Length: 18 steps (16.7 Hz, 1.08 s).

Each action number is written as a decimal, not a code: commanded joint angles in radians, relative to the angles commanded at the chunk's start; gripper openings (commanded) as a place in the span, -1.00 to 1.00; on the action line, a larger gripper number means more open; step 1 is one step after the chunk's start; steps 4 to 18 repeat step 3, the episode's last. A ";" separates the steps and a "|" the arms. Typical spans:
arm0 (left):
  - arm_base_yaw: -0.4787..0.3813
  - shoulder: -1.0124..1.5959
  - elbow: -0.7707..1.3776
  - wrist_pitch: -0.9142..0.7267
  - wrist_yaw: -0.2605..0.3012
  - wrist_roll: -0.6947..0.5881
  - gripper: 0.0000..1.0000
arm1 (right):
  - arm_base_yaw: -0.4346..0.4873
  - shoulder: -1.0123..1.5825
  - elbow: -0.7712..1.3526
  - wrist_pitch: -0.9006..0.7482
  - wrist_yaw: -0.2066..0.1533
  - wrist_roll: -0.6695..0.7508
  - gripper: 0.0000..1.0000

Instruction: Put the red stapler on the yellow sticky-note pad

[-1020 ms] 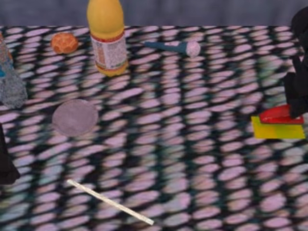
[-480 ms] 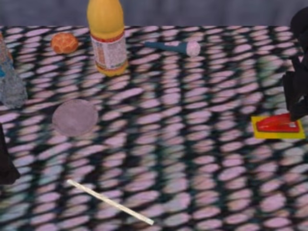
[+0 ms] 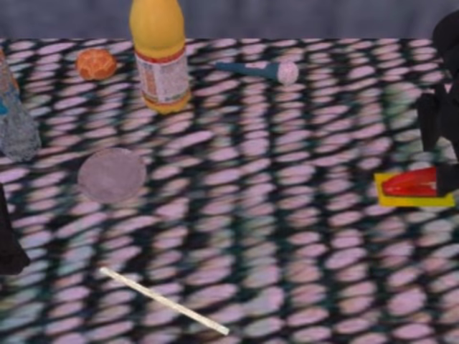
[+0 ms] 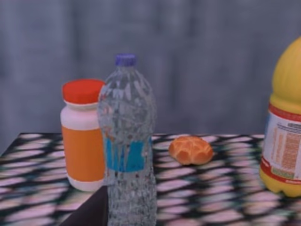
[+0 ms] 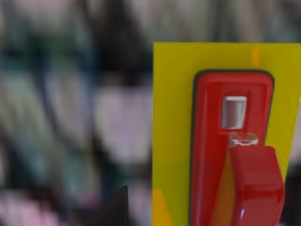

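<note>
The red stapler (image 3: 410, 183) lies flat on the yellow sticky-note pad (image 3: 387, 198) at the table's right edge. In the right wrist view the stapler (image 5: 233, 155) runs lengthwise down the pad (image 5: 171, 117). My right gripper (image 3: 441, 161) hovers over the stapler's right end and stands open, not holding it. One dark fingertip (image 5: 117, 209) shows off the pad's side, well clear of the stapler. My left gripper (image 3: 7, 247) is parked at the left edge, open and empty.
A yellow-orange bottle (image 3: 159, 54), a bread roll (image 3: 95, 64) and a teal-handled tool (image 3: 262, 70) stand along the back. A clear water bottle (image 3: 16, 125) and an orange jar (image 4: 83, 136) stand at the far left. A grey disc (image 3: 112, 175) and a white stick (image 3: 163, 301) lie front left.
The stapler came down from a raised tilt onto the pad and now lies flat. My right gripper has let go of it and its fingers have spread apart.
</note>
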 joint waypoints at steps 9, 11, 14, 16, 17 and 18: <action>0.000 0.000 0.000 0.000 0.000 0.000 1.00 | 0.000 0.000 0.000 0.000 0.000 0.000 1.00; 0.000 0.000 0.000 0.000 0.000 0.000 1.00 | 0.000 0.000 0.000 0.000 0.000 0.000 1.00; 0.000 0.000 0.000 0.000 0.000 0.000 1.00 | 0.000 0.000 0.000 0.000 0.000 0.000 1.00; 0.000 0.000 0.000 0.000 0.000 0.000 1.00 | 0.000 0.000 0.000 0.000 0.000 0.000 1.00; 0.000 0.000 0.000 0.000 0.000 0.000 1.00 | 0.000 0.000 0.000 0.000 0.000 0.000 1.00; 0.000 0.000 0.000 0.000 0.000 0.000 1.00 | 0.000 0.000 0.000 0.000 0.000 0.000 1.00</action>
